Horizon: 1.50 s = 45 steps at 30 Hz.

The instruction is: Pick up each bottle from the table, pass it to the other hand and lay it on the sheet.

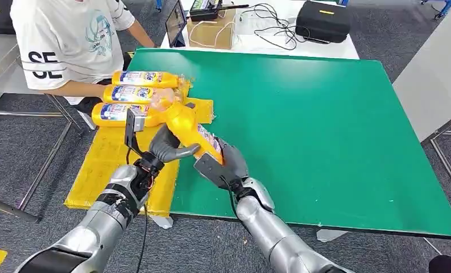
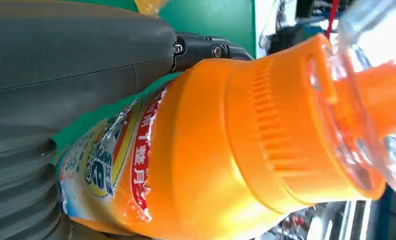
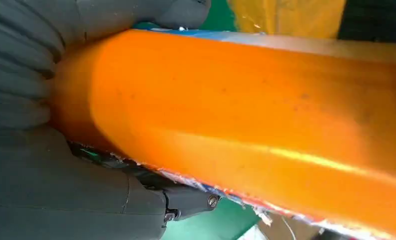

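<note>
A: Both hands on one orange bottle [image 1: 193, 132]? Fingers?
B: Yes. Right hand [image 1: 223, 162] wraps the labelled base, left hand [image 1: 167, 147] clasps mid-body. Bottle tilted above the yellow sheet [image 1: 106, 165] edge, cap toward three laid bottles [image 1: 136, 95].

Bright, even overhead light fills the head view, sharp across the frame; soft, short shadows lie under the arms on the green table [image 1: 325, 125]. In the right wrist view the orange bottle [image 2: 225, 165] sits too close, blurred and soft, with a glare streak along its side at lower right
</note>
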{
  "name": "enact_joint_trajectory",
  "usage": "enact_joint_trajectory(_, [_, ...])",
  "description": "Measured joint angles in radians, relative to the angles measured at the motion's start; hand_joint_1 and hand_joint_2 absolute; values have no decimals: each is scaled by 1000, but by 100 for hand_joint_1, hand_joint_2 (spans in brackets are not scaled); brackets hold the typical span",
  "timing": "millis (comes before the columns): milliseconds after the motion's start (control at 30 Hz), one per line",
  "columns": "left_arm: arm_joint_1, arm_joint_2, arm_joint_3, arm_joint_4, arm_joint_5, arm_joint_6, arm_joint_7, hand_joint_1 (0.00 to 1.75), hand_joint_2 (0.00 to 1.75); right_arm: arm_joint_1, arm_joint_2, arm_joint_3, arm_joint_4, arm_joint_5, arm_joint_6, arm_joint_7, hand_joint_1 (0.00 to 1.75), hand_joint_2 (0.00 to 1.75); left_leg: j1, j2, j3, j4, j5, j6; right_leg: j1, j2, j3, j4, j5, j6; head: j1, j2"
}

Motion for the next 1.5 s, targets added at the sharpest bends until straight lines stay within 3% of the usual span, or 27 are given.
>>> enact_joint_trajectory(300, [12,6,0,3,0,10,15,0,175,-16,2,34,35,34,-2,28,175,175,0,0,0,0,0,0,0,0,0,0,0,0,0,0])
enact_joint_trajectory(333, [11,7,0,5,0,13,23,105,175,-18,2,37,37,36,-2,32,145,175,0,0,0,0,0,0,0,0,0,0,0,0,0,0])
enact_joint_trajectory(367, [10,7,0,8,1,19,34,175,175,-19,2,39,39,43,-3,40,3,175,0,0,0,0,0,0,0,0,0,0,0,0,0,0])
enact_joint_trajectory(633, [5,8,0,46,36,16,38,175,175,-25,21,74,56,90,-10,73,0,175,0,0,0,0,0,0,0,0,-1,0,0,0,0,0])
enact_joint_trajectory(833, [6,9,13,35,55,86,8,175,175,-24,20,69,59,33,-40,38,0,175,0,0,0,0,0,0,0,0,-1,0,0,0,0,0])
enact_joint_trajectory(1167, [9,24,65,-8,95,72,12,175,175,-23,4,29,53,-21,-45,4,0,175,0,0,0,0,0,0,0,0,0,0,0,0,0,0])
enact_joint_trajectory(1500, [3,81,73,-41,-128,255,-84,175,175,-3,-16,-20,-7,-78,-71,-46,0,175,0,0,0,0,0,0,0,0,-1,0,0,0,0,0])
